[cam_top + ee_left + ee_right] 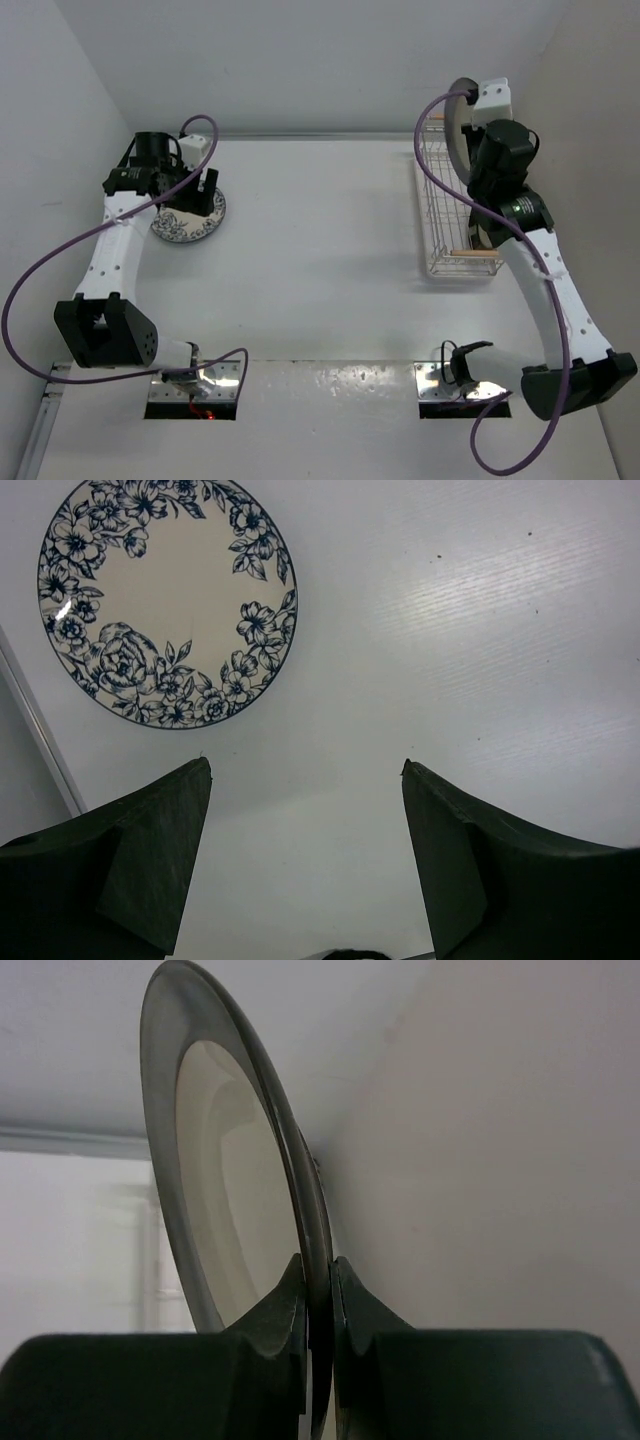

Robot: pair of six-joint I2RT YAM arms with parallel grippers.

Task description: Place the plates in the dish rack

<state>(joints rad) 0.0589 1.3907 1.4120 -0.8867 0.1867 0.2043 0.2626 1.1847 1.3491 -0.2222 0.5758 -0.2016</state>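
Left hand point(306, 770): hanging spread wide above the tabletop point(480, 630), both dark fingers point(150, 860) standing well apart and gripping nothing.
Floral plate point(165, 600): lying flat and face up on the tabletop at the far left, blue flowers ringing a white centre; sitting just beyond the left fingertips in the wrist view, touching neither.
Left side from above: left hand point(195, 195) hovering over the floral plate point(180, 228) and covering part of it.
Right hand point(318, 1285): pinching the lower edge of the dark-rimmed cream plate point(235, 1190), one finger pressing on each face of the rim.
Dark-rimmed cream plate: standing on edge in that grip, nearly upright, its cream hollow facing left in the wrist view.
Right side from above: right hand point(475, 140) holding the dark-rimmed cream plate point(458, 125) over the far end of the dish rack point(425, 205), close to the back wall; touching the wires or not, cannot tell.
Dish rack: sitting on the tabletop at the far right, long side running away from the arms, a wooden handle bar point(470, 253) lying across its near end.
Right arm: crossing above the rack's right side, hiding part of its inside.
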